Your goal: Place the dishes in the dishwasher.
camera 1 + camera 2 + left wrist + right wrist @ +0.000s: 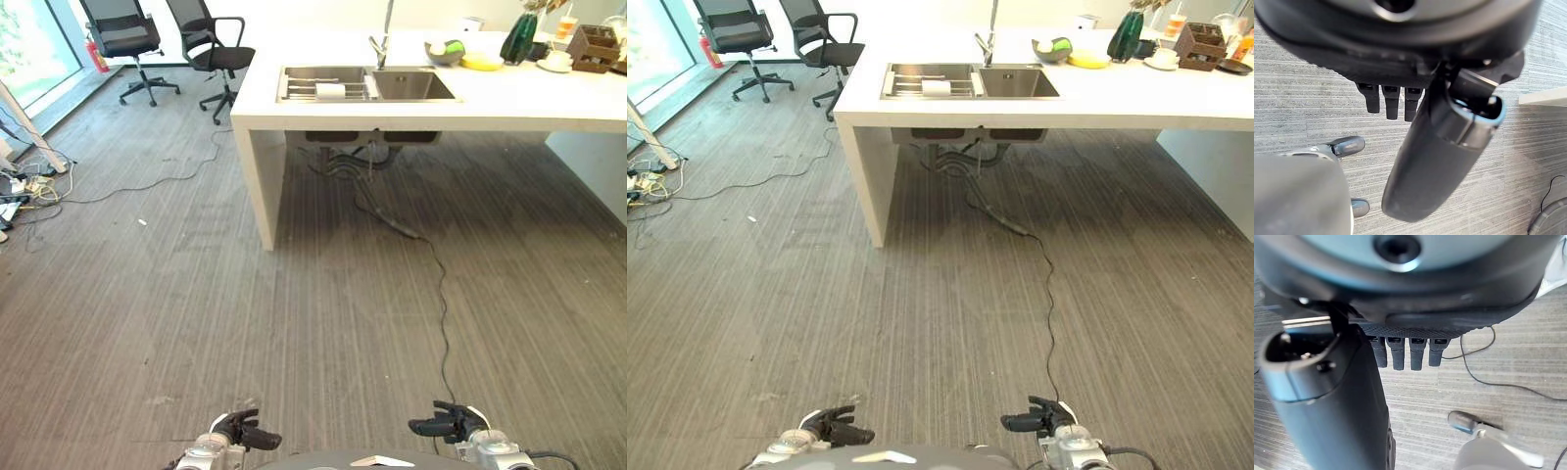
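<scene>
1. Left hand (pixel 245 431): it sat at the bottom edge of the head view, low over the grey carpet (pixel 323 313). Its fingers (pixel 1391 100) hung straight and loose beside the thumb, with nothing in their grasp.
2. Right hand (pixel 448 424): it sat level with the left hand, also at the bottom edge. Its fingers (pixel 1405 351) were extended in a row, relaxed, and held nothing.
3. Office chairs (pixel 162 44): two black chairs on castors stood at the far left, beside a window. A red fire extinguisher (pixel 97 56) stood against the wall just left of them.
4. White counter (pixel 529 98): it stood well ahead of both hands, across the far side of the floor.
5. Double sink (pixel 367 84): it was set into the counter top. The left basin held a wire rack with a white item lying on it; the right basin looked bare. A tap (pixel 380 44) rose behind the divider.
6. Dishes — a grey bowl (pixel 444 52) with something green inside, and a yellow plate (pixel 482 63) just beside it — rested on the counter to the right of the sink.
7. Further right stood a dark green vase (pixel 518 37), then a white cup on a saucer (pixel 556 62) and a brown wooden organiser (pixel 595 49).
8. Black cable (pixel 431 284): it ran from under the sink across the carpet toward the right hand.
</scene>
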You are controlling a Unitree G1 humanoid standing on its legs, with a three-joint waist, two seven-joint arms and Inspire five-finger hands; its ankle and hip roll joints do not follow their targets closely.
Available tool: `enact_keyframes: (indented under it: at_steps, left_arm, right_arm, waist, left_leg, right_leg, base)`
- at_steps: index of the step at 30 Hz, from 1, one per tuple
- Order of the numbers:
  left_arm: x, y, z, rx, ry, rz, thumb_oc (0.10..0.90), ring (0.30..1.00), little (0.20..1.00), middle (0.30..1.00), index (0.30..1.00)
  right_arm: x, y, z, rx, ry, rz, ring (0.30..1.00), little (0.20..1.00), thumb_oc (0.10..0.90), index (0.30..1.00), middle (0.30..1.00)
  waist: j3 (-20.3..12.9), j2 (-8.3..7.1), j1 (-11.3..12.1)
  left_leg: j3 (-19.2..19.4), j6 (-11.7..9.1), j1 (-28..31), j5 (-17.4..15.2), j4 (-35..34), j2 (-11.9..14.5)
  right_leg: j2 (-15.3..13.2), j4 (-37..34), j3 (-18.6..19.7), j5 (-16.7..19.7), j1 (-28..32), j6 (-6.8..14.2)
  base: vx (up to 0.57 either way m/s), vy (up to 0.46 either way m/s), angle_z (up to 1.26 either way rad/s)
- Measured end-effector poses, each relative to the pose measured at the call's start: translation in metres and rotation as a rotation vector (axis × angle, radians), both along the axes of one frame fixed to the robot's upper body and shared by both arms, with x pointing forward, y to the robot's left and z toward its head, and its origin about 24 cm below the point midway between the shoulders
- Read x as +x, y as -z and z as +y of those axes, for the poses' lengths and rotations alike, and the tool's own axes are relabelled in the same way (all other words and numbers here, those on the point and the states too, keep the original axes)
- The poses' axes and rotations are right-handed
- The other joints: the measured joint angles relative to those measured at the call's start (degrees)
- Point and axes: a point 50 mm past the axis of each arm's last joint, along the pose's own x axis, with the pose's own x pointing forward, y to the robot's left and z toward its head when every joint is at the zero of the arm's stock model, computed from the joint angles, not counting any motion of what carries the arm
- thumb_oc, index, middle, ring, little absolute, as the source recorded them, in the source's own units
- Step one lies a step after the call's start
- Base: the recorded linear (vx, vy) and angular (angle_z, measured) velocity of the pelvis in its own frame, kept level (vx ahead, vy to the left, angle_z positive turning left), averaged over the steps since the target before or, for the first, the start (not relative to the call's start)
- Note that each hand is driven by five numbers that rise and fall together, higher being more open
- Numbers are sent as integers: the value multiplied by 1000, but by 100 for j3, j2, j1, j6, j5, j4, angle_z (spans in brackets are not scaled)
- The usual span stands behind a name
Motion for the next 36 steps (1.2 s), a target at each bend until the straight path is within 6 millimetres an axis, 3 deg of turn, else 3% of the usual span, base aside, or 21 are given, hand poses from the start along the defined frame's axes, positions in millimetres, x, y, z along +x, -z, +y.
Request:
enact_keyframes:
  at_steps: [6,12,15,24,30,36]
  left_arm:
    - [9,-2,-11,-16,44,-40,800,900,900,900,900]
    - [6,1,-25,-52,45,-28,800,900,900,900,900]
    - [-8,7,-25,-40,31,33,800,900,900,900,900]
    - [-20,10,-22,-29,20,85,800,900,900,900,900]
    - [-33,13,-22,-41,-15,128,800,900,900,900,900]
    - [-36,14,-22,-47,25,146,800,900,900,900,900]
  right_arm:
    - [9,-1,6,6,-46,-14,900,900,800,900,900]
    - [0,2,7,9,-41,8,900,900,800,900,900]
    - [-7,5,11,18,-37,33,900,900,800,900,900]
    - [-21,10,15,23,-56,77,900,900,800,900,900]
    - [-62,21,22,54,-7,201,900,900,800,900,900]
    - [-57,20,22,56,-31,201,900,900,800,900,900]
  waist:
    - [-90,103,51]
    - [-120,107,-45]
    - [-162,86,-59]
    - [-216,89,-140]
    - [-328,167,-238]
    - [-358,213,-347]
  left_leg:
    - [-82,-138,112,8,2,60]
    - [-115,-239,151,64,4,127]
    - [-32,-254,153,56,4,160]
    - [-1,-283,145,32,1,185]
    - [14,-313,-32,1,-1,227]
    - [18,-312,-20,2,-2,221]
  right_leg:
    - [178,-957,-99,421,584,-150]
    - [251,-931,-99,391,622,-151]
    - [280,-934,13,371,588,-154]
    - [302,-934,43,371,553,-156]
    - [342,-899,70,413,400,-220]
    - [341,-914,81,448,416,-273]
  base:
    - [67,-101,6]
    - [29,-73,0]
    - [16,-55,-15]
    - [7,-39,-2]
    - [-19,-15,-1]
    - [0,0,0]
